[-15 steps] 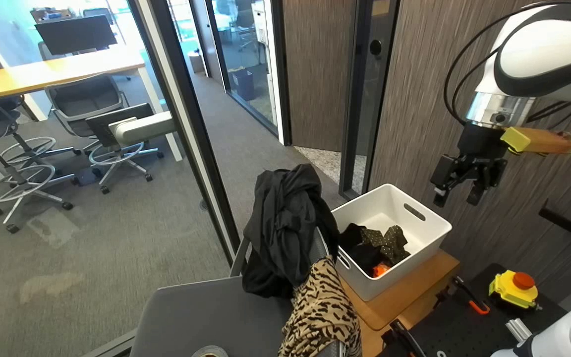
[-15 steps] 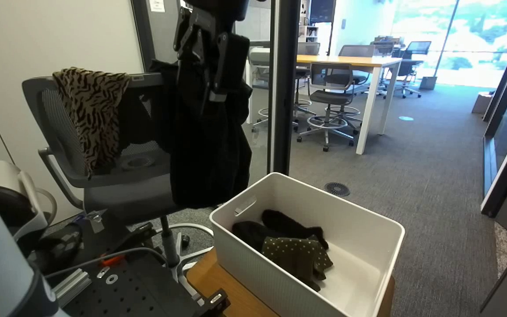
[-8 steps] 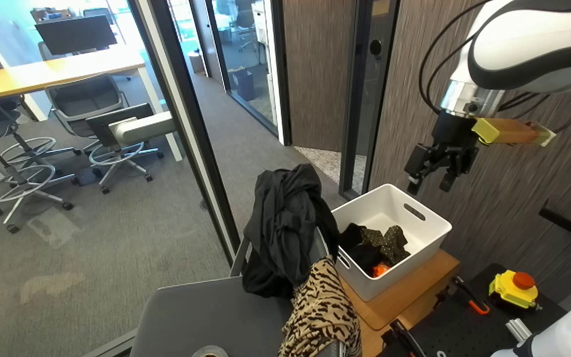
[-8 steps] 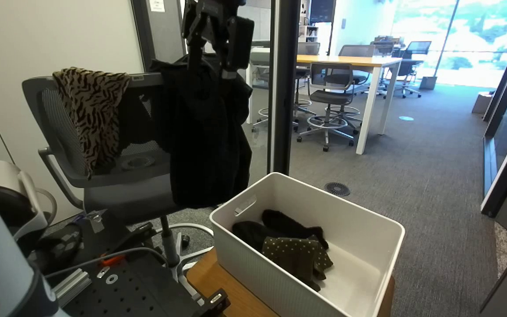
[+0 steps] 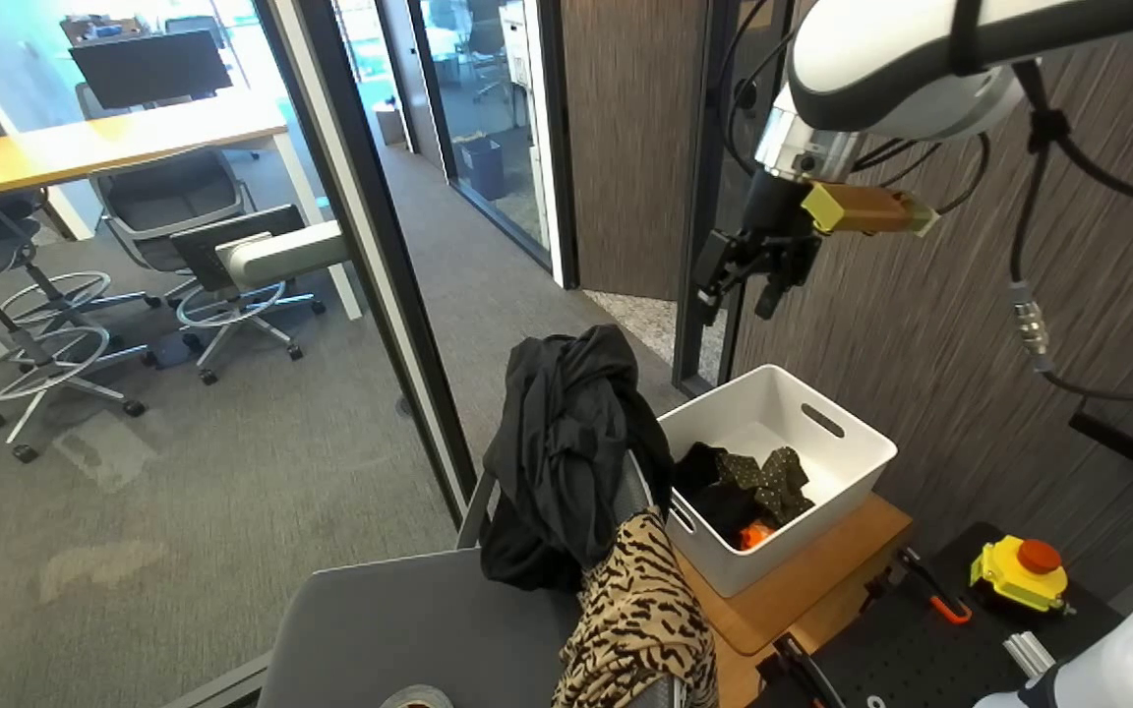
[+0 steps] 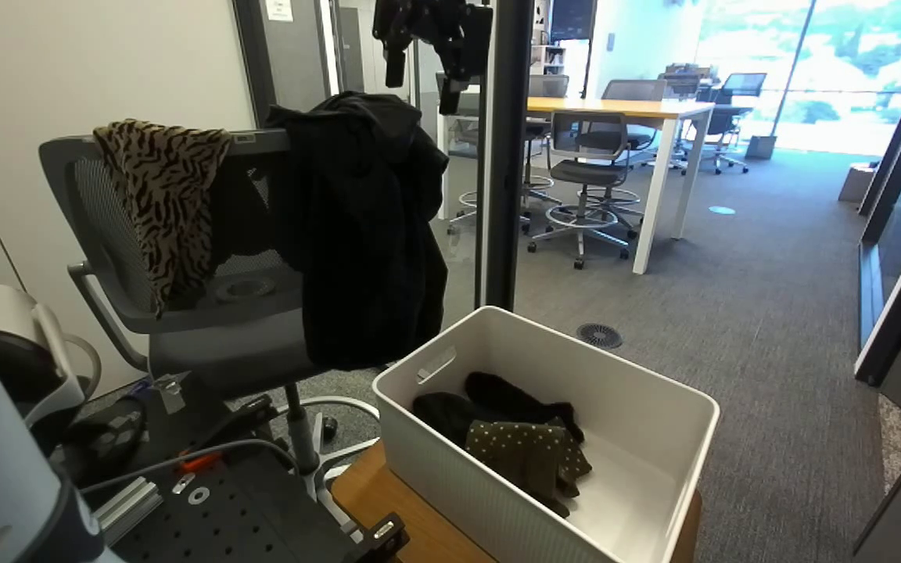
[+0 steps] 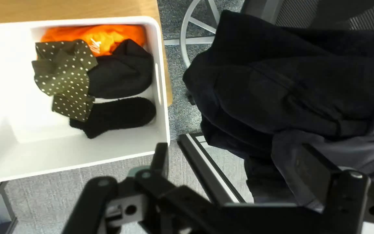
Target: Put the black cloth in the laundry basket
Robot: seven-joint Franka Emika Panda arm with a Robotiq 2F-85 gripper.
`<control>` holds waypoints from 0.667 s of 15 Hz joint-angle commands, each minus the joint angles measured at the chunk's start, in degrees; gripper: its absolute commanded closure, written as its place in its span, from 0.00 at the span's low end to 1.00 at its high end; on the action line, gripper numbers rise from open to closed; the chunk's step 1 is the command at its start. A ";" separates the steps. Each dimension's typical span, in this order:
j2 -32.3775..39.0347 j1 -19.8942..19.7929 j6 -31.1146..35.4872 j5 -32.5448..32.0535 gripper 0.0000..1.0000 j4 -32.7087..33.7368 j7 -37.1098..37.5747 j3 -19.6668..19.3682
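The black cloth (image 5: 566, 442) hangs in folds over the chair back, and also shows in an exterior view (image 6: 364, 234). In the wrist view the cloth (image 7: 281, 87) fills the right side. The white laundry basket (image 5: 788, 388) stands beside the chair; its wall (image 6: 576, 352) and its inside (image 7: 70, 149) show in the other views. My gripper (image 5: 738, 307) is open and empty, in the air above the basket's far edge and the cloth's level. It also shows high in an exterior view (image 6: 422, 90) and in the wrist view (image 7: 234, 152), fingers wide apart.
The basket holds a dotted olive cloth (image 7: 70, 78), an orange item (image 7: 102, 37) and black items (image 7: 122, 117). It stands on a wooden surface (image 5: 822, 570). A leopard-print cloth (image 5: 640, 610) hangs on the grey chair (image 5: 419, 610). A dark post (image 6: 501, 195) stands behind the chair.
My gripper has moved up and away from the wood wall, leftward toward the cloth's side in an exterior view. It stays open. The cloth and basket have not moved.
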 commanded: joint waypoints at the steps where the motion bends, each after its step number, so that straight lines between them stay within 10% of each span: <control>1: 9.44 2.10 0.23 5.60 0.00 9.90 -4.25 0.43; 10: 20.75 3.92 -4.51 13.74 0.00 22.96 -5.61 5.86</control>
